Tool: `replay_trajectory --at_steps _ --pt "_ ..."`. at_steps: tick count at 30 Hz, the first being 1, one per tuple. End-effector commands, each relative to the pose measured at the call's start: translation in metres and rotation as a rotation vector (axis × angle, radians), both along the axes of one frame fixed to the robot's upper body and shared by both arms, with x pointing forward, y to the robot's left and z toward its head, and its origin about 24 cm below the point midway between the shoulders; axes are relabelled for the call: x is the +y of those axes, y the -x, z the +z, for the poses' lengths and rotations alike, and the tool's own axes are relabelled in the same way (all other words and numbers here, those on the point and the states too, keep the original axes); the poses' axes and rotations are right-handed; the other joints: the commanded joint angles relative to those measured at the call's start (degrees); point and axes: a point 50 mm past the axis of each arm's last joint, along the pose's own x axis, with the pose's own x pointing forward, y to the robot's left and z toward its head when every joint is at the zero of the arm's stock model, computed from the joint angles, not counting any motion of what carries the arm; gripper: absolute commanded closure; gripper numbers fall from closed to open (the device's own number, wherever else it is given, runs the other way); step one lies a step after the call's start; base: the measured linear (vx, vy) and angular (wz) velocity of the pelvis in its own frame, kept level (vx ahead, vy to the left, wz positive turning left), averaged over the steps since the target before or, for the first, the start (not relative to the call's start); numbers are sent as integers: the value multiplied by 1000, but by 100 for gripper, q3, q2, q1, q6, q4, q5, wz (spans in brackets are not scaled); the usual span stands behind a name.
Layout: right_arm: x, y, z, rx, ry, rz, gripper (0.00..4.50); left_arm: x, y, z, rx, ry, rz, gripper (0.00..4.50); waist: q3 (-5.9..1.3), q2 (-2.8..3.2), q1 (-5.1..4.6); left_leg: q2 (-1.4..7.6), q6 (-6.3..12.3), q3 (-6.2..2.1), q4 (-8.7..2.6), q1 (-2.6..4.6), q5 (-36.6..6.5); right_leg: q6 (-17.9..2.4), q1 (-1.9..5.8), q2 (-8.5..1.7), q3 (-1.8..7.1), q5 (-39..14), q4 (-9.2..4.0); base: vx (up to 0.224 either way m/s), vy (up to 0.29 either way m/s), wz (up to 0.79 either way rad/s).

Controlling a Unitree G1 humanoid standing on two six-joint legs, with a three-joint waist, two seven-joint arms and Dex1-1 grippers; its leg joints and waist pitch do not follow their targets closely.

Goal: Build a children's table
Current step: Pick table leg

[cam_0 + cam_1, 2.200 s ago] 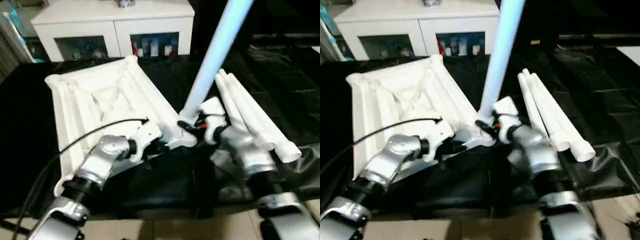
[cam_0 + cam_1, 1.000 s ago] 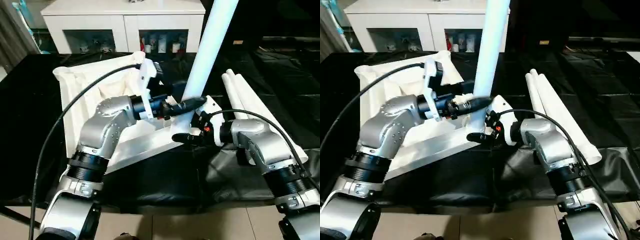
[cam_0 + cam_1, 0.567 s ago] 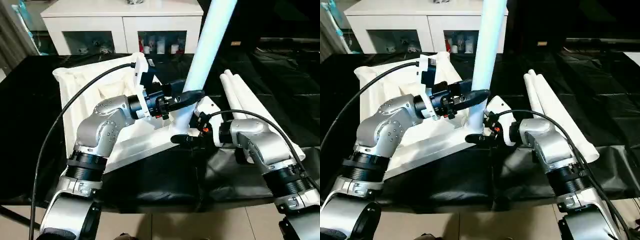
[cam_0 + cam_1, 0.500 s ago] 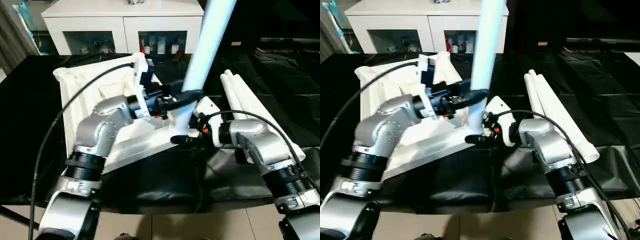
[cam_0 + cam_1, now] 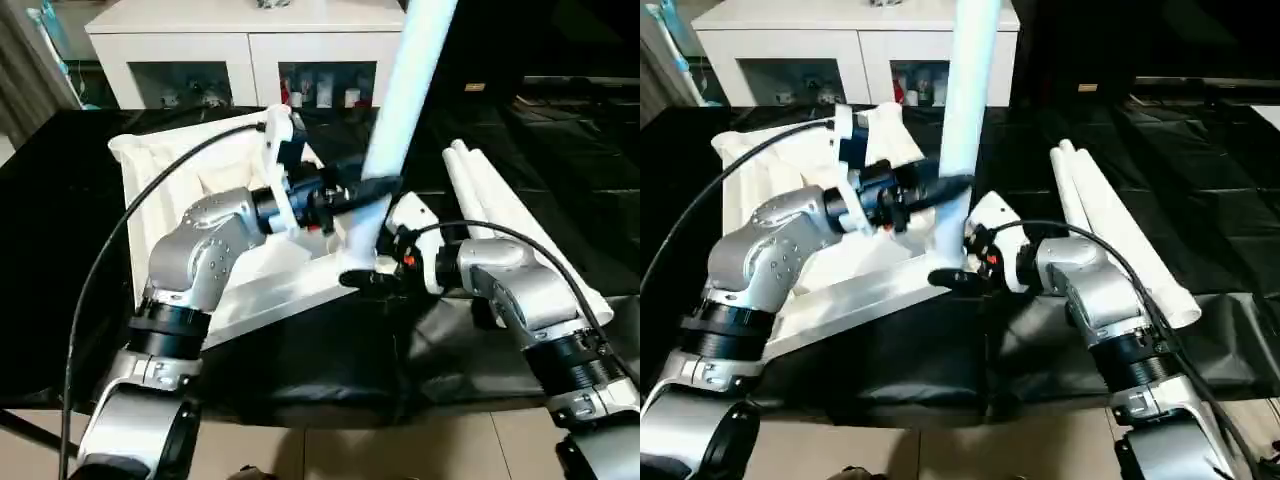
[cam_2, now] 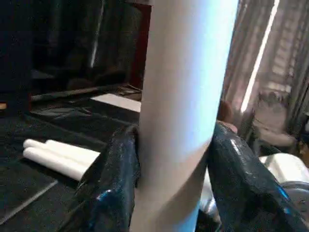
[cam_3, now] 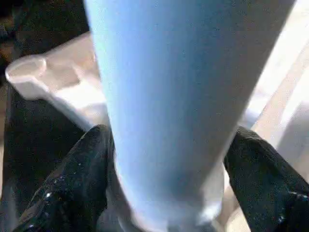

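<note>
The white table top (image 5: 165, 175) lies underside up on the black cloth, left of centre. One white leg (image 5: 410, 80) stands upright in its near right corner socket (image 5: 362, 250). My left gripper (image 5: 378, 190) is shut on this leg a little above the socket, and its black fingers (image 6: 116, 183) press both sides of the tube (image 6: 178, 96). My right gripper (image 5: 366, 278) is shut on the leg's foot at the socket, with fingers (image 7: 77, 179) on either side of the tube (image 7: 169, 96).
The other white legs (image 5: 510, 230) lie side by side on the cloth at the right. A white cabinet with glass doors (image 5: 250, 45) stands behind the work table. My left arm's black cable (image 5: 120, 250) arcs over the top. The cloth's front edge (image 5: 330, 410) meets tiled floor.
My left arm has lifted from the top's near edge up to the standing leg and shut on it. My right gripper stays at the leg's foot. The camera has shifted.
</note>
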Motion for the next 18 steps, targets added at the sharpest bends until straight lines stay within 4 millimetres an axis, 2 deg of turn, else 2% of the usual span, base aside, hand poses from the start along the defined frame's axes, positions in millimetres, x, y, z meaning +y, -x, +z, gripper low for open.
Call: replay_trajectory --at_steps 1,3,5,8,14,18 --pt "-5 -2 17 -42 -67 -8 70 7 -5 10 -6 19 36 254 -462 -95 15 137 387 -71 -374 160 -900 -1535 322 -90 107 -523 -306 0 0 0" --pt "-9 -3 24 -39 -118 -22 52 10 -6 13 -7 19 48 261 -463 -125 19 131 438 -68 -365 150 -818 -1542 324 -91 105 -504 -305 0 0 0" --pt "-13 -5 30 -27 -164 -27 51 13 -7 15 8 32 59 262 -470 -112 21 130 464 -70 -358 149 -762 -1555 328 -88 98 -490 -291 0 0 0" --pt "-15 -5 39 -3 -212 -13 51 15 -7 17 33 53 58 262 -471 -123 25 133 479 -66 -354 151 -721 -1583 324 -86 93 -485 -285 0 0 0" --pt "-14 -4 38 20 -191 15 51 13 -6 18 65 70 52 264 -469 -135 51 129 457 -62 -344 147 -692 -1560 320 -94 94 -548 -291 0 0 0" --pt "-5 -4 38 25 -198 13 51 8 -6 18 67 53 68 264 -464 -153 44 128 429 -63 -347 144 -716 -1515 316 -99 98 -631 -302 0 0 0"
